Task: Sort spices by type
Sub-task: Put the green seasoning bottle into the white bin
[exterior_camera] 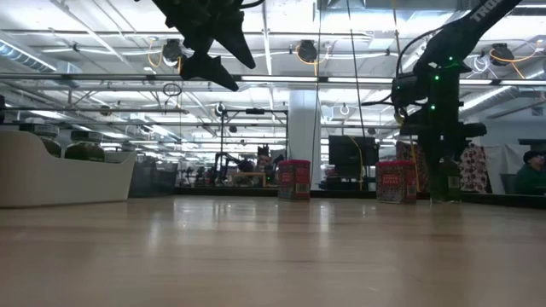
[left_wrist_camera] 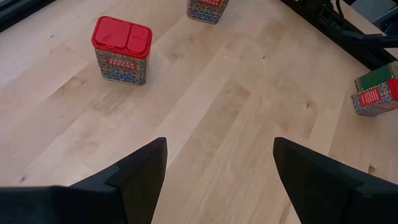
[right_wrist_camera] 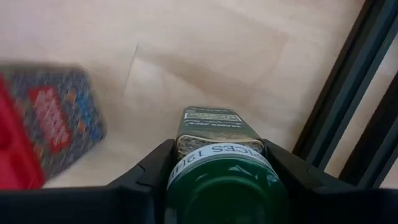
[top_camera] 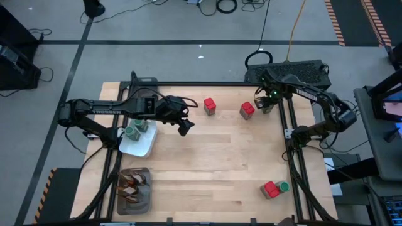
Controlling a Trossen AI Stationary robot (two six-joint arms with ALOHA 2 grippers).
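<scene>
Nearest the wrist camera, a green-lidded jar point(right_wrist_camera: 225, 180) sits between the right gripper point(right_wrist_camera: 225, 171) fingers at the far right edge of the surface point(top_camera: 213, 157), beside a red box point(top_camera: 247, 110). Fingers hug it; it is gripped. Stay closed squarely below the lid while lifting. At left, the left gripper point(left_wrist_camera: 217, 177) hovers wide and empty near the white dish point(top_camera: 141, 145).

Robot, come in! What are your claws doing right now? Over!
Left claw open, hanging above mid-table. Right claw around green-lidded jar at far right edge. Red box right beside it.
</scene>
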